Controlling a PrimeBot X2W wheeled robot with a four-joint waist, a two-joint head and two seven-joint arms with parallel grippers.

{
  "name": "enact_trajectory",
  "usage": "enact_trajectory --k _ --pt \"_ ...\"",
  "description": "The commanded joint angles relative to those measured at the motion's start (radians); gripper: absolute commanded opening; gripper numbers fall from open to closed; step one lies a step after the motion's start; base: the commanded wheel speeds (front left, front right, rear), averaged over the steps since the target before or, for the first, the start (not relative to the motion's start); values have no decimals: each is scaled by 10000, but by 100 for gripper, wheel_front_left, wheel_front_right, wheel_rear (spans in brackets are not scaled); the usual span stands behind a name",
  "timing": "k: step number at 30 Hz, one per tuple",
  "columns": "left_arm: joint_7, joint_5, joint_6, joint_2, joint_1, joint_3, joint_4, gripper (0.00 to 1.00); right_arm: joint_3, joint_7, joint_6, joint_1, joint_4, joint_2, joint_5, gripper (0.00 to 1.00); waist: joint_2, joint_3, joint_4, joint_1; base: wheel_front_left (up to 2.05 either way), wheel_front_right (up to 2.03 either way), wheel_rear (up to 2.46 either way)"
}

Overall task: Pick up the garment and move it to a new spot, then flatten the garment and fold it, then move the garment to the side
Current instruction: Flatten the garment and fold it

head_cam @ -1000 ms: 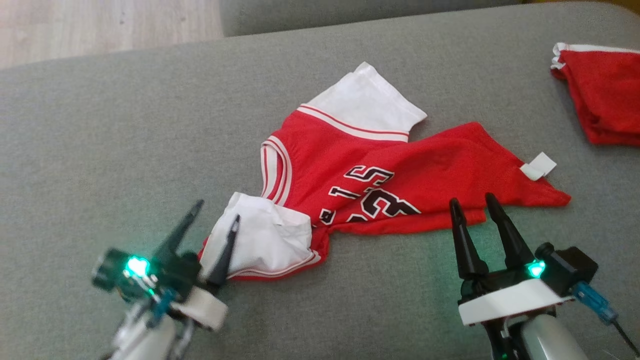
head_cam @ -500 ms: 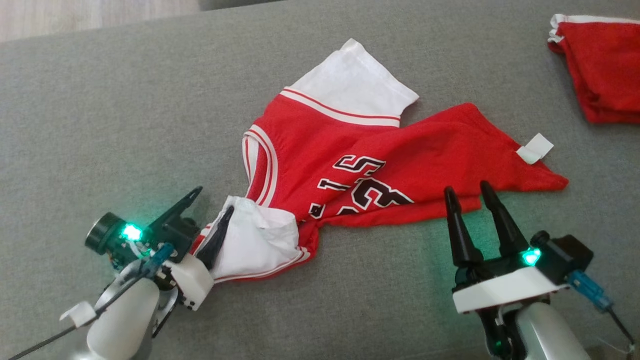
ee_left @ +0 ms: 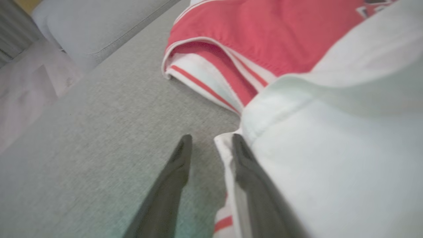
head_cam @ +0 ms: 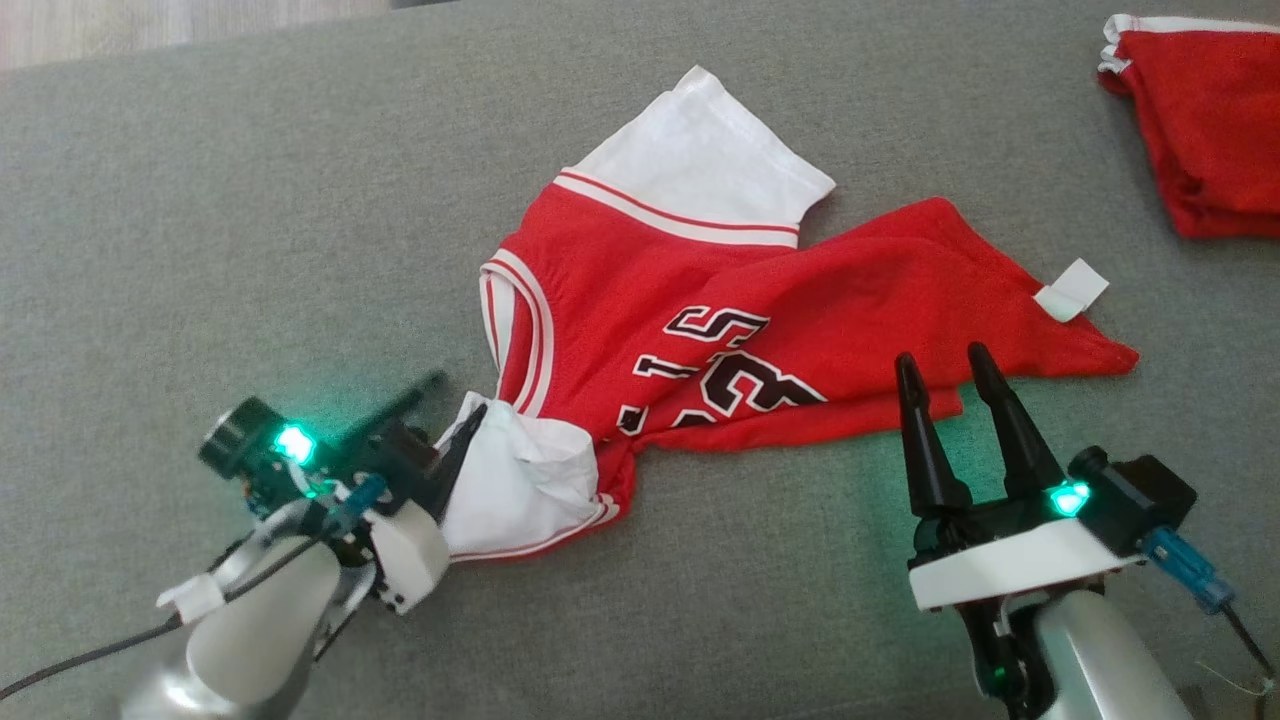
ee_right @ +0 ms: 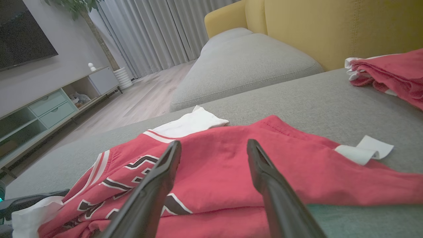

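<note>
Cloth sits askew before you: the garment (head_cam: 720, 320), a red jersey with black numerals and white sleeves, lies crumpled and partly doubled over itself near the middle of the grey cushion (head_cam: 200, 250). Your left gripper (head_cam: 458, 395) is low at the jersey's nearest corner, its two fingers a narrow gap apart. In the left wrist view you see one finger (ee_left: 251, 172) lying against the bunched near sleeve (head_cam: 520, 490), the other finger over bare cushion, and the sleeve's edge just inside the gap; nothing is pinched. Your right gripper (head_cam: 945, 365) stands at the jersey's lower edge, its fingers clearly spread and holding nothing, with the tips reaching over the red fabric just right of the numerals. You cannot tell whether those tips touch the cloth. The far sleeve (head_cam: 700, 165) lies flat, pointing away from you. A white tag (head_cam: 1072, 290) juts from the garment's right-hand edge. A second red garment (head_cam: 1210, 130) lies bunched at the cushion's far right, well apart from the jersey.
</note>
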Motion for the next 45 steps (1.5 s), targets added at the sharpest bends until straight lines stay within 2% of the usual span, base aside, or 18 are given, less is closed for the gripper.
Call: enact_trajectory --k 1,4,7,12,19,23,28,33,39,45 --pt "256 -164 -63 403 -75 -226 -52 0 154 -95 -7 -198 -337 58 -98 100 0 -34 4 0 0 0 0" --pt "249 -538 -64 619 -168 -638 -135 0 84 -95 -7 -160 -327 51 -105 100 0 -116 47 0 0 0 0" --pt "6 -629 -23 782 -275 -631 -221 0 -34 -95 -7 -78 -276 47 -87 100 0 -266 151 0 0 0 0" --pt "-672 -587 584 1076 -350 -271 -620 0 -495 -95 -7 34 53 17 141 100 0 -541 353 0 0 0 0" --pt "-1262 -558 1572 1817 -350 444 -1721 0 -871 -95 -7 30 376 -294 405 100 0 -787 587 0 0 0 0" --pt "-1290 -670 1808 2163 -274 733 -2146 0 -957 -95 -7 75 734 -352 652 100 0 -826 648 0 0 0 0" --pt "-1210 -778 2125 2745 -272 1147 -2840 0 -812 -5 -7 12 1607 -892 1136 100 0 -709 718 0 0 0 0" --pt "-1163 -792 2486 3073 -395 1484 -3024 0 -898 453 -7 -94 2032 -1448 1163 100 0 -609 741 0 0 0 0" --pt "-956 -735 2877 3460 -460 1760 -3203 0 -1000 1007 -7 -97 2013 -1984 759 100 0 -510 789 0 0 0 0" --pt "-937 -763 3095 3691 -542 1960 -3329 0 -1042 1384 -7 187 1613 -2225 487 100 0 -355 894 0 0 0 0"
